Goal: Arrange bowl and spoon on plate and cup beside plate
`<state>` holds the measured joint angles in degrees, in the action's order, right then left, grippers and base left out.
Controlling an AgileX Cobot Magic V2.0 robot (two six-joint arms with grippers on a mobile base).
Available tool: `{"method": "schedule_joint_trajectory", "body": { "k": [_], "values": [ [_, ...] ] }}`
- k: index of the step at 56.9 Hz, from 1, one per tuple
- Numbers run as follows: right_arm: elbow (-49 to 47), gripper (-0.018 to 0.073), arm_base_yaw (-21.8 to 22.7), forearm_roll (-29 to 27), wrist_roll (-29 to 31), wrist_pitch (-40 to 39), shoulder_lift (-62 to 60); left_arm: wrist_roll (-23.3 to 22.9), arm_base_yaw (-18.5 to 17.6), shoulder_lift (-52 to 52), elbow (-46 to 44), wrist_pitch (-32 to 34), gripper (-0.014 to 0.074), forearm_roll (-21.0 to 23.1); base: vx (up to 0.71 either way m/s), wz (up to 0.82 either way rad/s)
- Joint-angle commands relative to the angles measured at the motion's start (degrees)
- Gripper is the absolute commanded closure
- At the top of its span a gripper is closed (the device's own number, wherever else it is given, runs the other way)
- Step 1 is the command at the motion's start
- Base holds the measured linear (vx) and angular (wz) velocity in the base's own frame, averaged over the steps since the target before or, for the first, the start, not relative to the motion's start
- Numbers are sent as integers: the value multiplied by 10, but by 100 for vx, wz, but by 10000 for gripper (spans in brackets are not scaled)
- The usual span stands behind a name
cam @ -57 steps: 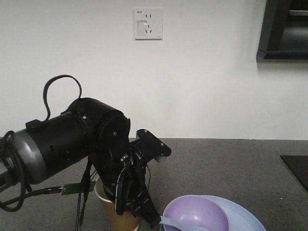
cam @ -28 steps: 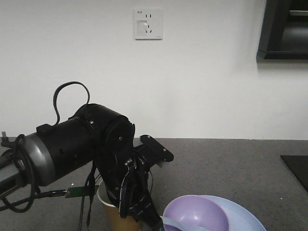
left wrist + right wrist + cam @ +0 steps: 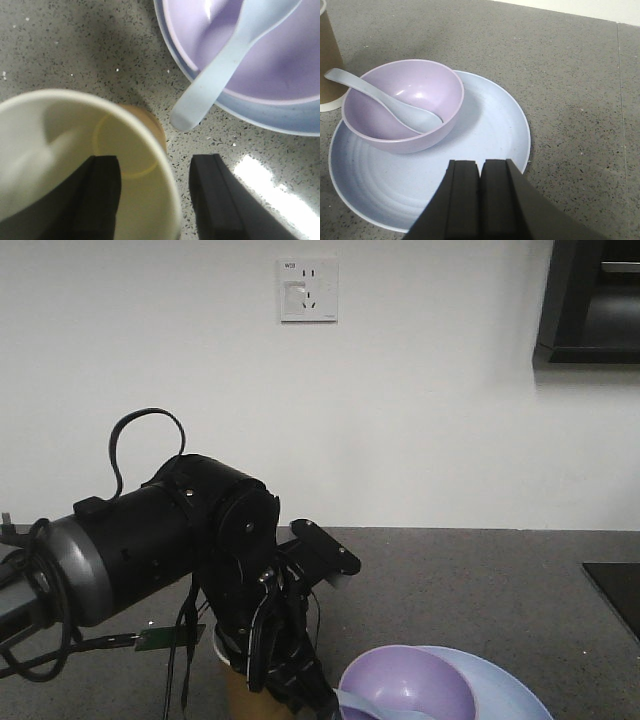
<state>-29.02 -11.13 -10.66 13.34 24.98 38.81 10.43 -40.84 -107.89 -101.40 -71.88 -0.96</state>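
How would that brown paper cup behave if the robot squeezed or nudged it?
The paper cup looks empty, so it is probably light and easy to tip. Its thin rolled rim, with one left gripper finger inside and one outside, would likely dent under a hard pinch. Standing on the speckled countertop, it may slide when pushed.

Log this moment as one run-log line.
left tool: open, straddling cup rim | right tool: shut, empty | bowl on plate | spoon in bowl | cup beside plate

Soft indoor light, countertop (image 3: pixel 265 175) glare, blurred cup (image 3: pixel 75 165) rim.
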Motion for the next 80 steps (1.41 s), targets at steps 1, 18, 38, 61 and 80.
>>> {"method": "schedule_joint_trajectory", "body": {
  "k": [1,18,38,61,80],
  "values": [
    [-18,568,1,0,1,-44,3,-1,-2,44,-19,17,143,1,0,0],
    [-18,568,1,0,1,-44,3,-1,-2,111,-19,18,150,-15,0,0],
    [-18,568,1,7,3,-48,3,-2,0,231,-12,67,556,-98,0,0],
    [-18,566,1,46,12,-27,-75,-73,0,533,398,333,603,-101,0,0],
    [52,566,1,13,53,-140,-160,-217,0,786,719,563,603,-101,0,0]
  ]
}}
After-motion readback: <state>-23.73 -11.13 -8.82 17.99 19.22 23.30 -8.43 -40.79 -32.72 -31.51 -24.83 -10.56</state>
